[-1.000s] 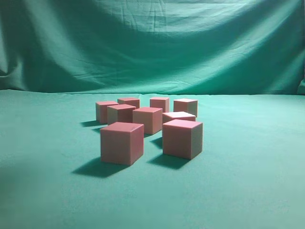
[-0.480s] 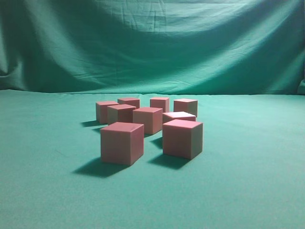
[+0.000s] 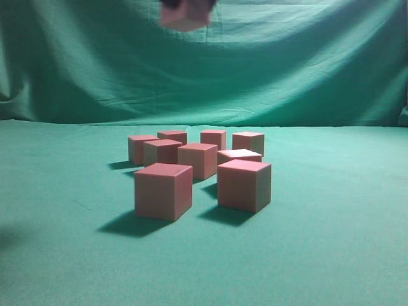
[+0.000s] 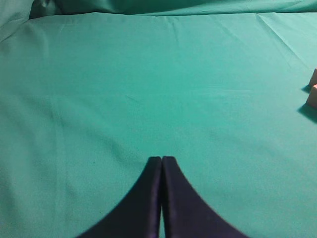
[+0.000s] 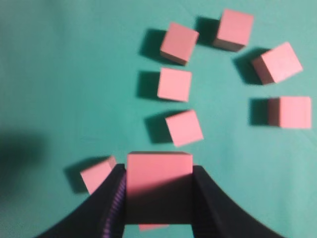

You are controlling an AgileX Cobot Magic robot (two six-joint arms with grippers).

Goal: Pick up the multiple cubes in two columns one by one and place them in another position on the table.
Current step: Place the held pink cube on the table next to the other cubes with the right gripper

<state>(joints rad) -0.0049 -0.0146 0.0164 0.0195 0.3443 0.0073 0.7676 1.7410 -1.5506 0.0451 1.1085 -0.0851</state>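
A cube (image 5: 158,187) is gripped between the fingers of the right gripper (image 5: 159,198) and is carried high above the table (image 3: 331,242); in the exterior view the same block (image 3: 185,14) is seen blurred at the top edge, well clear of everything below. The step in hand is judged to be the carry of one picked block toward a place on the cloth. Nine more cubes (image 3: 197,169) are left standing on the green cloth in a loose cluster of roughly two columns, the two nearest (image 3: 163,190) (image 3: 244,185) set apart from each other. From the right wrist view the group (image 5: 174,84) is seen spread directly beneath the held block.

The left gripper (image 4: 162,163) is held low over bare cloth with its fingers pressed together on nothing, and only the edge of a block (image 4: 312,91) is caught at the far right of its view.

For the next move, a bare patch of cloth away from the cluster is called for, then a straight descent and a release only once the block is resting flat, so that no neighbour is knocked
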